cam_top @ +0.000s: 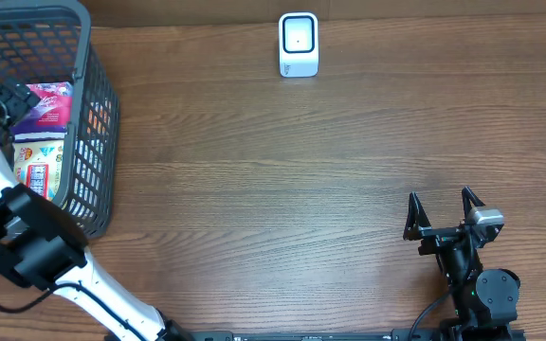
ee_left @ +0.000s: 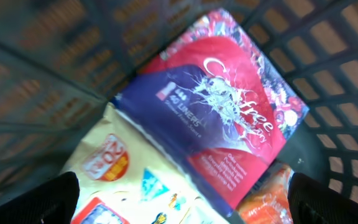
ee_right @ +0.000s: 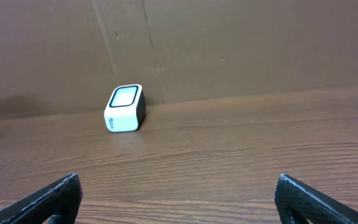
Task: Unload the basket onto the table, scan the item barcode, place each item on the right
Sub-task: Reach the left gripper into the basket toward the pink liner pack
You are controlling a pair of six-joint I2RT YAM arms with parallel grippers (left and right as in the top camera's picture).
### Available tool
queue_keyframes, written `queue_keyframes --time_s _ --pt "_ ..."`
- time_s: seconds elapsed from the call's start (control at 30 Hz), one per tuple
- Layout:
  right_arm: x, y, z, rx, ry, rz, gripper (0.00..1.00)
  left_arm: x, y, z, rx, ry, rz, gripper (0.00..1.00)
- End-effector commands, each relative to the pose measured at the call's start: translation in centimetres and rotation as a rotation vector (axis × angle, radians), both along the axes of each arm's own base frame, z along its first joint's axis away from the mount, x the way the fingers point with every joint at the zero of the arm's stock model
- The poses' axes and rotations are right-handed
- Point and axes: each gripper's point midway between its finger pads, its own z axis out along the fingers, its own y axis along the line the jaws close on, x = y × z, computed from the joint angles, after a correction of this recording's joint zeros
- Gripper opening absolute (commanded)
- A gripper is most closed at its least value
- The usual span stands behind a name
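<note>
Hovering apart over the red-and-purple liner packet (ee_left: 216,118) in the grey mesh basket (cam_top: 102,142), the left fingers (ee_left: 39,199) hold nothing. The right fingers (ee_right: 48,199) gape too, and pickup and the pass at the white box scanner (cam_top: 299,44) are not yet done.

Overhead: the table (cam_top: 282,180) is lit brightly and evenly; hardly any shadow is cast.
Left wrist: dimmer; the packet (ee_left: 216,124) and the basket (ee_left: 328,56) are blurred, the basket most.
Right wrist: the scanner (ee_right: 125,109) is shown sharp under soft light.

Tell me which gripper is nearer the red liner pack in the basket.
Left. The left gripper hangs open just above the liner pack inside the basket; the right gripper sits open far across the table.
</note>
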Motion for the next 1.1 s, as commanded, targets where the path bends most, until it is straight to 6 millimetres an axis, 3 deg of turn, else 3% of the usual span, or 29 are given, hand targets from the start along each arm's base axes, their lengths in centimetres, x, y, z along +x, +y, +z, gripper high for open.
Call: queue_keyframes --time_s 0.0,0.27,0.47,0.5,0.57,0.63,0.67,0.73,0.77,0.8,0.87,0.9,1.07 --pt "0.0 0.0 -0.1 0.001 -0.005 -0.004 1.0 1.2 -0.3 -2.4 -0.033 0.013 0.038 1.0" --pt "0.0 0.0 -0.1 0.001 -0.005 -0.004 1.0 2.6 -1.3 -6.8 -0.073 0.059 0.032 1.0" --pt "0.0 0.0 -0.1 0.001 -0.005 -0.004 1.0 3.3 -1.3 -7.5 -0.072 0.047 0.04 0.98" --pt "0.0 0.0 -0.1 0.001 -0.005 -0.004 1.0 3.3 -1.2 -7.4 -0.07 0.045 0.04 0.94" --pt "0.0 0.0 -0.1 0.001 -0.005 -0.004 1.0 3.4 -1.2 -7.4 -0.068 0.04 0.039 0.76" --pt "0.0 0.0 -0.1 0.001 -0.005 -0.004 1.0 3.4 -1.1 -7.4 -0.071 0.038 0.046 0.44" --pt "0.0 0.0 -0.1 0.001 -0.005 -0.004 1.0 3.5 -1.1 -7.4 -0.07 0.037 0.047 0.37" --pt "0.0 0.0 -0.1 0.001 -0.005 -0.004 1.0 3.4 -1.1 -7.4 -0.069 0.037 0.047 0.33" --pt "0.0 0.0 -0.1 0.001 -0.005 -0.004 1.0 3.4 -1.1 -7.4 -0.07 0.038 0.047 0.35" --pt "0.0 0.0 -0.1 0.001 -0.005 -0.004 1.0 3.4 -1.1 -7.5 -0.071 0.041 0.046 0.47" --pt "0.0 0.0 -0.1 0.001 -0.005 -0.004 1.0 3.0 -1.4 -7.8 -0.085 0.056 0.055 0.87" --pt "0.0 0.0 -0.1 0.001 -0.005 -0.004 1.0 2.8 -1.4 -7.9 -0.09 0.061 0.065 1.0" --pt "0.0 0.0 -0.1 0.001 -0.005 -0.004 1.0 2.8 -1.7 -9.6 -0.125 0.043 0.122 1.0"
